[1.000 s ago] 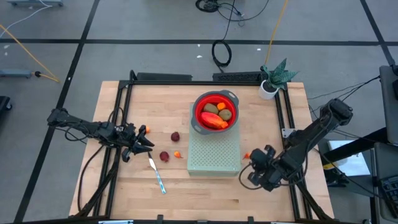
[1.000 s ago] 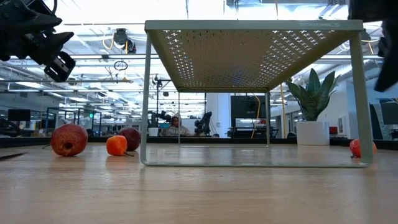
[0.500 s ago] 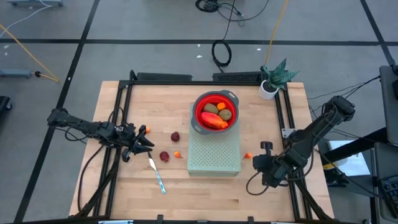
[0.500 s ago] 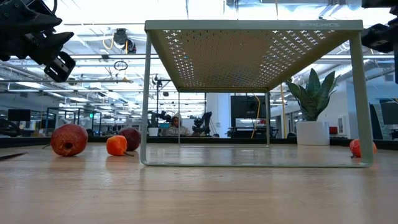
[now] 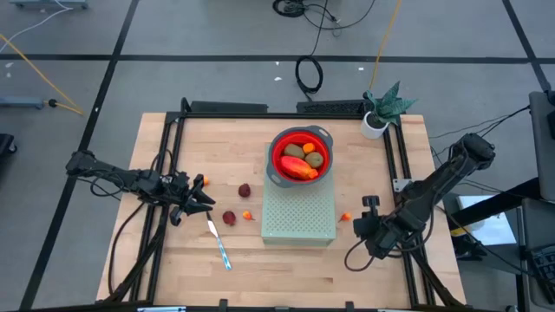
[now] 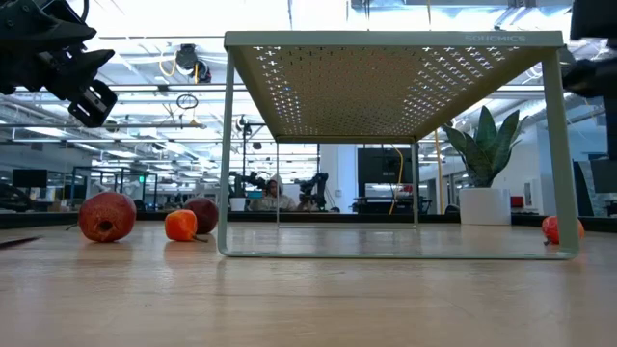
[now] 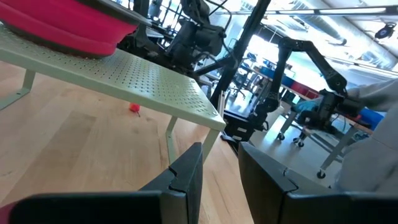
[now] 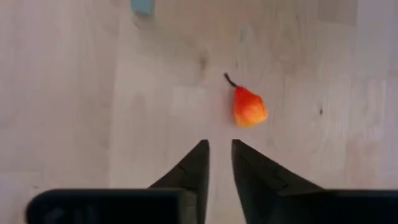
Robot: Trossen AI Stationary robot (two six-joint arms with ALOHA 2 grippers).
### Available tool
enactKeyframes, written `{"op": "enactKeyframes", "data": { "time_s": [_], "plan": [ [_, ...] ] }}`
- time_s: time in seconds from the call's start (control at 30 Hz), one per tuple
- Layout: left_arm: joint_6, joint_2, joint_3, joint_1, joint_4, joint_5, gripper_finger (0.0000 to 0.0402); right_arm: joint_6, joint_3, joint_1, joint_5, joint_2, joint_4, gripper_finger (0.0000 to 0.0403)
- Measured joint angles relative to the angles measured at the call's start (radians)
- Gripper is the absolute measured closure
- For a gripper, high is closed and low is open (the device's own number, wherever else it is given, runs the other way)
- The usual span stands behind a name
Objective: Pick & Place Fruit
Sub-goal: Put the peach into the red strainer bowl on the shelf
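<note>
A red bowl [image 5: 300, 156] on a green perforated stand [image 5: 298, 211] holds the elongated red-orange fruit [image 5: 299, 169], brown-green ovals and an orange ball. Two dark red balls [image 5: 244, 190] [image 5: 229, 217] and tiny orange balls [image 5: 248, 215] [image 5: 205, 180] rest on the table. Another tiny orange ball [image 5: 345, 217] [image 8: 249, 107] lies right of the stand. My right gripper [image 5: 360, 227] [image 8: 219, 152] hangs just above the table, pointing steeply down beside this ball, narrowly open with nothing between its fingers. My left gripper [image 5: 199, 201] [image 7: 221, 165] waits at the left, level, open and empty.
A thin knife with a light-blue handle [image 5: 218, 245] lies near the left gripper. A potted plant [image 5: 378, 113] stands at the far right corner. Black rails [image 5: 395, 169] run along the table's sides. Bare wood lies in front of the stand.
My right gripper has rolled about its own pointing line and shifted a little to the right, away from the tiny orange ball right of the stand. No fruit has moved.
</note>
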Motion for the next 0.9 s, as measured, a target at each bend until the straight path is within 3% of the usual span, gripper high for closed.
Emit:
{"op": "enactKeyframes", "data": {
  "time_s": [0.2, 0.4, 0.7, 0.9],
  "plan": [
    [0.0, 0.0, 0.0, 0.0, 0.0, 0.0, 0.03, -0.006, -0.05, 0.0, 0.003, 0.0, 0.01, 0.0266],
    [0.0, 0.0, 0.0, 0.001, 0.0, -0.001, 0.03, -0.11, -0.079, -0.018, 0.077, 0.0, 0.03, 0.022],
    [-0.018, 0.0, 0.0, 0.001, 0.0, -0.002, 0.03, -0.335, -0.131, -0.125, 0.073, 0.0, 0.142, 0.0213],
    [-0.024, 0.0, 0.0, 0.0, 0.0, -0.003, 0.03, -0.471, -0.133, -0.179, 0.009, 0.0, 0.204, 0.0209]
  ]
}}
